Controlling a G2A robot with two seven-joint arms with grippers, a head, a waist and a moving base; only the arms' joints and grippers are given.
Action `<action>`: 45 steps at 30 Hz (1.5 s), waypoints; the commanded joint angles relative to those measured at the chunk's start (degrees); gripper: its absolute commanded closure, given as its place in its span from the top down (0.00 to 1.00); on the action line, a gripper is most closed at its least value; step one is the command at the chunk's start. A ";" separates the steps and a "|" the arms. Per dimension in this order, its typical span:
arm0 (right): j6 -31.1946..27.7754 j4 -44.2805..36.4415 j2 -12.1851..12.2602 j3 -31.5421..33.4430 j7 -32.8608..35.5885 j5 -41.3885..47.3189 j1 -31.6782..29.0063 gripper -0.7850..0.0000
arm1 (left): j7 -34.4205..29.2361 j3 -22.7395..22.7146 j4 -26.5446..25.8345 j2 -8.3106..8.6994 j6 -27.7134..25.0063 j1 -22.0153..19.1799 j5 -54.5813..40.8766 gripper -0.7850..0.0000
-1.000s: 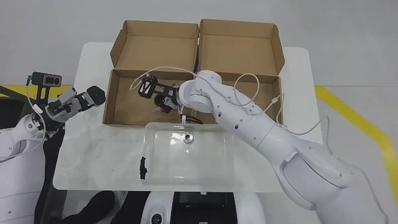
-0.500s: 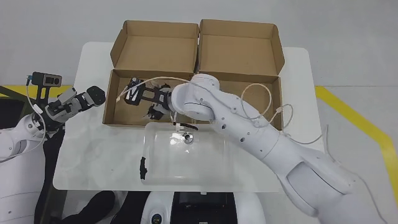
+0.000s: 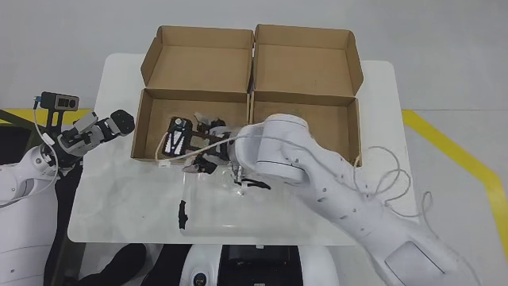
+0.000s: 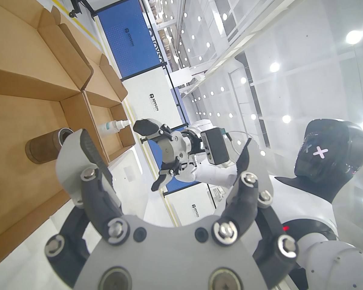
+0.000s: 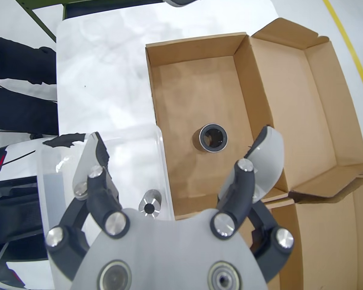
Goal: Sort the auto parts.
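You see the right gripper [image 5: 180, 140], fingers spread, above a bushing [image 5: 213, 137] in a box [image 5: 196, 49], its arm hiding part of the bin [image 3: 210, 206]; left gripper [image 4: 165, 140] likewise spread.

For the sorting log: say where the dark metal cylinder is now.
Right wrist view: the dark metal cylinder stands upright mid-floor in the left brown cardboard box, below the open-jawed right gripper.

I see glossy white shells on my right arm [image 3: 317, 175], with a thin white cable [image 3: 397, 176] looping along it. Left gripper [image 4: 166, 143] and right gripper [image 5: 181, 138] have black links [image 5: 101, 188], silver screws [image 4: 116, 227] and pale fingers [image 5: 267, 152] with black pads [image 4: 92, 149]. The head [image 4: 326, 152] is black with white crosses.
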 commanded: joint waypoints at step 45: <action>-15.78 -13.10 10.47 14.93 -0.01 -7.85 -28.40 0.92 | 0.00 0.00 0.00 0.00 0.00 0.00 0.00 1.00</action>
